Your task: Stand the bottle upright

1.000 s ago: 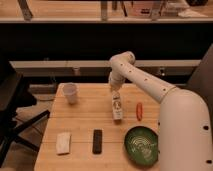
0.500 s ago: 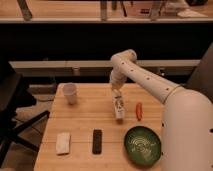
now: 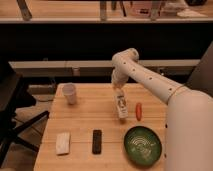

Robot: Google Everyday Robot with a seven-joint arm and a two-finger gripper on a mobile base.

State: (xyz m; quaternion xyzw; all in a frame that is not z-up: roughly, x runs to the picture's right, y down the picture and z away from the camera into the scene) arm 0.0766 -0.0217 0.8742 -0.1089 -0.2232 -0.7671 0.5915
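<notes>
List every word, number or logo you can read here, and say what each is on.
No text can be read anywhere.
Bottle: it has a dark label, but the print is too blurred to read.
Cup, black bar, green plate: no markings that can be read.
The gripper is at the bottle's top, over the middle of the table, and shows no lettering.

The white gripper [image 3: 119, 93] hangs just over the cream bottle [image 3: 121, 107], which has a darker label band. The table [image 3: 85, 120] is pale wood, the cup [image 3: 69, 93] white, the bar [image 3: 97, 141] black. The green bowl [image 3: 143, 145] has pale rings.
</notes>
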